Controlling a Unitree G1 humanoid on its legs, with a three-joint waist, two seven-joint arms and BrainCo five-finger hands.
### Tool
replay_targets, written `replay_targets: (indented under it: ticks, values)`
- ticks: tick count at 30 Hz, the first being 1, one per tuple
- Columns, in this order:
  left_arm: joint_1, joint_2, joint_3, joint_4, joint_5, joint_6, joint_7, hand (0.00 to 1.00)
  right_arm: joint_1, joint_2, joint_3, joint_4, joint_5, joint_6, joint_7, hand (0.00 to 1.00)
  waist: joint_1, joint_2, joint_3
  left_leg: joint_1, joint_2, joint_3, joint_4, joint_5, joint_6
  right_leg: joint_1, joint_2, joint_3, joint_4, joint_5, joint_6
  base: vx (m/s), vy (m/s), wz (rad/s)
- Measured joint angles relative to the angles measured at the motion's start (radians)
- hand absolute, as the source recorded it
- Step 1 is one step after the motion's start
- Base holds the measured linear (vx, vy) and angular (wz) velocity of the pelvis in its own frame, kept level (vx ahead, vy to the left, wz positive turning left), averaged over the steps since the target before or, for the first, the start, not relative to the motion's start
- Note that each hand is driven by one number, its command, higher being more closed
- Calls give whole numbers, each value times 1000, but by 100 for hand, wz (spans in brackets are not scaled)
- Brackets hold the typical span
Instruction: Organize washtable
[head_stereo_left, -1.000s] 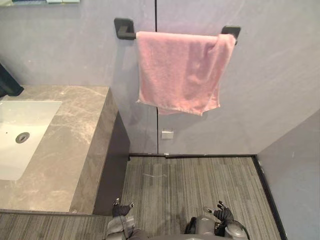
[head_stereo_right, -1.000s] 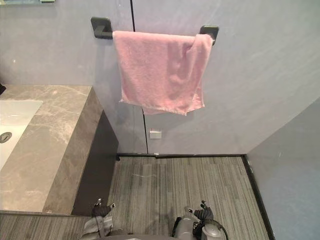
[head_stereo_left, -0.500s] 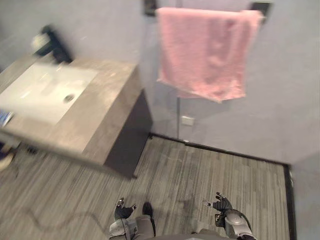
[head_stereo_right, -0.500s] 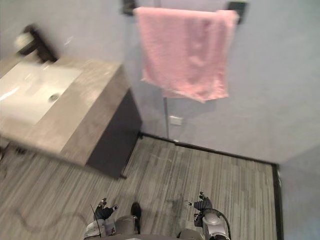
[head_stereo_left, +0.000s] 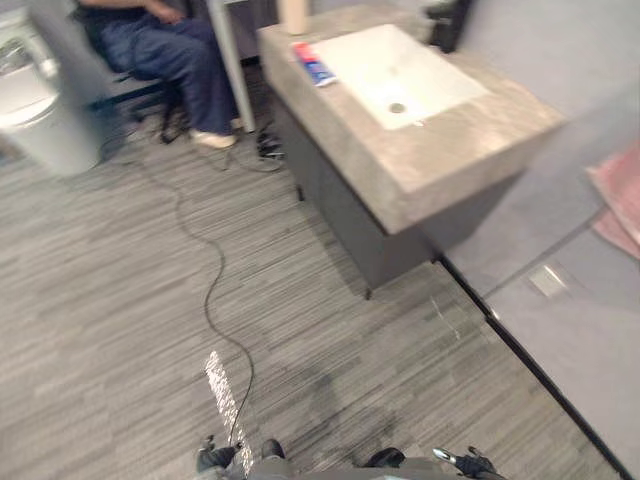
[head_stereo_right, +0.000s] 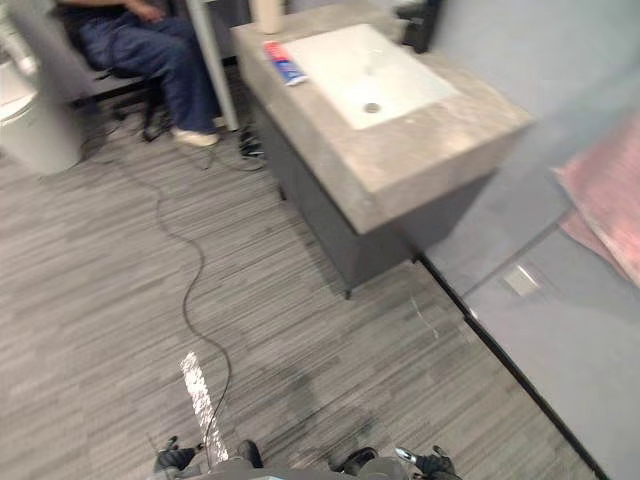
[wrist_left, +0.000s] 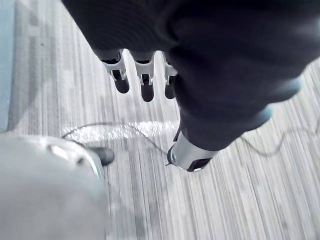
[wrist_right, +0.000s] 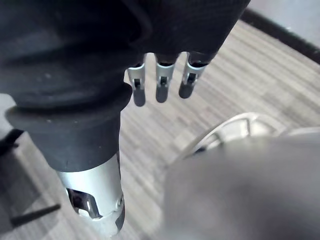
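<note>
The washtable (head_stereo_left: 440, 165) is a grey stone counter with a white sink (head_stereo_left: 400, 75), at the top right of the eye views. A red and blue tube (head_stereo_left: 313, 62) lies on its far left end beside a beige cup (head_stereo_left: 293, 15). A black faucet (head_stereo_left: 447, 20) stands behind the sink. My left hand (head_stereo_left: 212, 460) and right hand (head_stereo_left: 470, 463) hang low over the floor, far from the counter. In the wrist views the left hand (wrist_left: 145, 87) and the right hand (wrist_right: 160, 87) have straight fingers and hold nothing.
A pink towel (head_stereo_left: 620, 195) hangs at the right edge by the grey wall (head_stereo_left: 570, 300). A seated person (head_stereo_left: 170, 50) in blue trousers is at the top left, next to a white toilet (head_stereo_left: 40, 110). Striped grey floor (head_stereo_left: 120, 300) spreads between me and the counter.
The camera has swung to the left: the washtable and towel slid to the right of the picture, and the person and toilet came into view. Both hands still hang low and empty.
</note>
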Motion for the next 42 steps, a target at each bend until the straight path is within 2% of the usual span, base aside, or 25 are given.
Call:
replay_targets:
  ticks: [3,4,5,6,7,8,10,14,16,18,19,20,21,22,23,24,27,30,32,33,34,36,37,40,42]
  values:
    - [10,5,4,0,4,-7,-1,0,7,-19,21,2,-1,-2,1,0,16,13,5,-29,-61,-60,97,-131,51,32,-100,54,114,13,2,-16,434,94]
    - [17,-10,-9,10,15,-6,-1,0,27,-27,10,-16,4,0,11,0,-7,11,18,-20,-132,-127,123,-159,92,-10,-189,245,275,36,-130,13,423,124]
    - [23,-16,-20,14,30,-5,-2,0,42,-33,14,-32,6,-13,12,0,-16,15,23,-7,-147,-152,126,-164,104,-50,-189,376,326,62,-172,70,385,133]
    - [32,-13,-33,19,47,-3,-5,0,50,-37,29,-57,8,-27,15,0,-16,46,29,13,-147,-187,134,-175,121,-115,-130,600,416,26,-105,134,169,86]
    - [49,-8,-33,21,70,2,-15,0,46,-30,52,-48,10,-24,19,0,-19,29,37,38,-146,-217,134,-184,136,-171,-24,754,528,-59,-35,180,143,89]
    - [53,5,-33,20,85,2,-21,0,45,-18,66,-44,22,-21,19,0,-21,20,37,61,-150,-233,123,-187,141,-220,38,779,593,-125,-39,179,123,70]
    - [46,3,-38,18,108,3,-22,0,40,3,71,-65,33,-22,18,0,-27,-6,52,79,-151,-234,114,-195,146,-306,85,729,577,-171,-45,165,51,42]
    - [18,14,-106,8,177,9,-40,0,58,13,70,-116,46,-18,17,0,-38,0,67,144,-103,-238,96,-253,117,-404,175,663,188,-108,-17,284,-49,10]
    - [0,32,-153,1,206,9,-41,0,72,22,68,-122,46,-11,16,0,-40,-7,63,197,-96,-245,80,-291,106,-406,185,671,83,-57,-30,420,-130,15]
    - [-3,9,-166,-33,241,7,-41,0,126,24,68,-150,45,11,17,0,-51,6,23,240,-62,-237,159,-327,54,-364,225,662,84,-29,-73,605,-210,29]
    - [-19,3,-187,-68,263,7,-39,0,128,35,62,-156,47,20,15,0,-72,10,28,133,-10,-217,468,-307,41,-337,251,668,105,35,-118,484,-181,14]
    - [-23,-13,-201,-85,270,8,-39,0,128,25,65,-164,47,24,15,0,-70,33,31,76,33,-217,625,-251,43,-308,278,667,109,13,-121,637,-195,-44]
    - [-23,-35,-232,-115,285,7,-41,0,127,17,72,-191,49,26,11,0,-56,50,34,-14,110,-215,862,-125,30,-257,335,698,94,-13,-144,651,-134,-120]
    - [-35,-48,-273,-124,293,4,-40,0,125,19,73,-199,50,23,-4,0,-34,52,35,-64,157,-192,1004,-130,33,-211,375,747,89,-37,-159,776,-118,-140]
    - [-48,-54,-292,-125,295,0,-42,0,117,25,78,-201,49,23,-7,0,-31,50,35,-86,167,-184,1041,-131,34,-183,388,770,74,-40,-163,709,-91,-137]
    - [-67,-63,-327,-133,296,-5,-43,0,102,32,98,-200,49,24,-17,0,-34,18,43,-129,161,-178,1041,-134,38,-130,402,816,28,-40,-163,663,-80,-124]
    - [-112,-62,-368,-140,287,-26,-44,0,67,51,107,-161,48,20,-26,0,-36,-15,41,-203,156,-172,854,-155,31,-26,419,940,-67,-34,-153,497,39,-117]
    - [-131,-57,-369,-127,251,-26,-42,0,56,53,107,-142,46,21,-28,0,-33,-24,47,-207,102,-254,510,-167,22,29,407,1031,-85,-47,-110,425,238,-108]
    - [-142,-50,-367,-85,232,-25,-41,0,48,43,107,-123,46,17,-24,0,-34,-22,47,-209,62,-389,268,-148,4,45,379,1121,-79,-93,-49,329,364,-110]
    - [-141,-51,-365,-73,222,-24,-40,0,50,40,107,-122,46,17,-24,0,-33,-20,47,-208,61,-419,233,-143,-1,45,373,1148,-73,-106,-33,366,539,-143]
    - [-135,-52,-352,-51,208,-23,-38,0,61,37,108,-126,46,10,-23,0,-34,0,40,-201,74,-459,202,-80,5,39,355,1223,-23,-167,18,298,494,-117]
    - [-128,-53,-349,-48,200,-23,-39,0,72,37,108,-126,46,3,-23,0,-39,8,35,-205,72,-420,260,-9,-30,33,334,1267,12,-212,51,243,474,-87]
    - [-131,-36,-342,-48,200,-21,-36,0,86,47,107,-115,45,5,-22,0,-39,-33,15,-218,38,-370,337,-76,-34,30,289,1302,28,-232,66,235,507,-66]
    - [-125,-18,-335,-49,200,-18,-36,0,102,64,90,-113,16,7,-4,0,-38,-58,-2,-202,12,-279,445,-184,0,-1,236,1330,120,-206,47,205,481,-77]
    - [-122,-10,-375,-39,190,-9,-39,0,100,57,76,-84,3,10,22,0,-42,-71,1,-128,-27,-181,424,-223,51,-166,174,1248,440,-78,-30,147,432,-78]
